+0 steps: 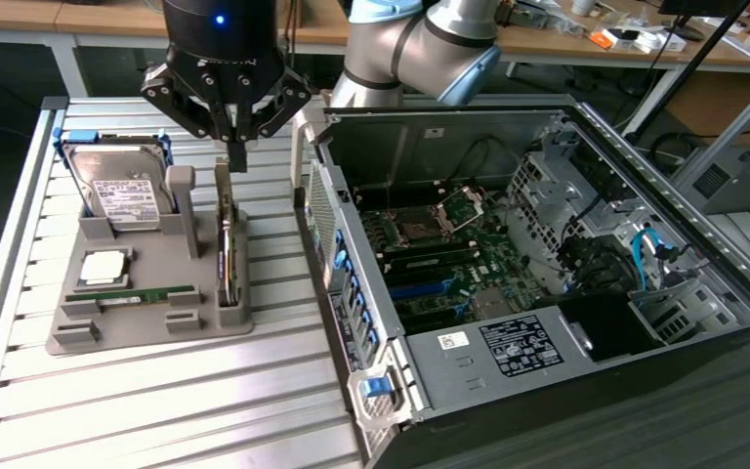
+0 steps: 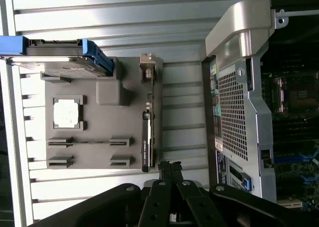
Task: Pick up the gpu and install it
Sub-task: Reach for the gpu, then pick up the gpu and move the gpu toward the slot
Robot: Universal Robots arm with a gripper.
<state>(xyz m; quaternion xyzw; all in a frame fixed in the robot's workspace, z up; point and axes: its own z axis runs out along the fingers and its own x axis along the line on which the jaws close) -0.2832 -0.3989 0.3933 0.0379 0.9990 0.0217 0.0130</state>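
gpu (image 1: 227,249) stands on edge in the grey holder tray (image 1: 141,332), a light, stiff, probably fragile card best pinched by its top edge, with the gripper (image 1: 235,161) closed and empty just above it.

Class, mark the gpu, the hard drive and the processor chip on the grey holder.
gpu (image 1: 227,256): exterior view, on its tan-brown side face, about mid-length.
hard drive (image 1: 124,200): exterior view, on its white label.
processor chip (image 1: 104,266): exterior view, on its silver lid.
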